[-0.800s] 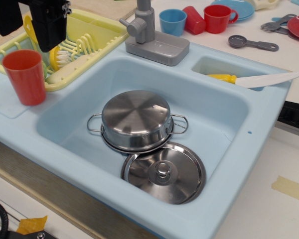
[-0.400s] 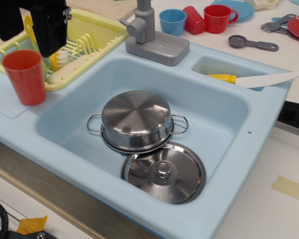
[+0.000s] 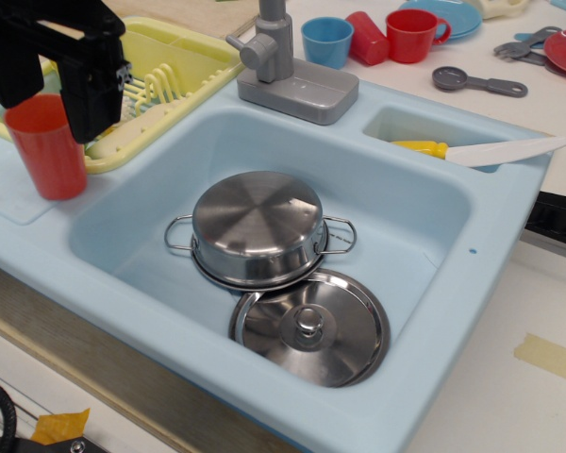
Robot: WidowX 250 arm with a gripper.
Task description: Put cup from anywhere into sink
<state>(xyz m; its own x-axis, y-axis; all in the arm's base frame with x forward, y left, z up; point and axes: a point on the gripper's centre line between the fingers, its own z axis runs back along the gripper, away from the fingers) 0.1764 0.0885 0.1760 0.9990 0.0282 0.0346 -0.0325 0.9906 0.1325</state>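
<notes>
The tall red cup (image 3: 47, 156) stands upright on the sink's left ledge, in front of the yellow dish rack. The light-blue sink (image 3: 472, 283) fills the middle of the view; its deep basin holds an upturned steel pot (image 3: 257, 225) and a steel lid (image 3: 309, 326). My black gripper (image 3: 42, 111) is at the top left, lowered over the cup. It is open, with one finger (image 3: 85, 99) right of the cup's rim and the other on the left. I cannot tell whether the fingers touch the cup's top.
The yellow dish rack (image 3: 174, 66) holds a brush behind the cup. The grey faucet (image 3: 283, 66) stands at the sink's back. A yellow-handled knife (image 3: 481, 151) lies across the side compartment. A blue cup (image 3: 326, 41), a red mug (image 3: 415, 34), plates and a grey spoon (image 3: 476, 83) lie behind.
My gripper has come down from above the dish rack and now hangs above the red cup. The cup, pot and lid have not moved.
</notes>
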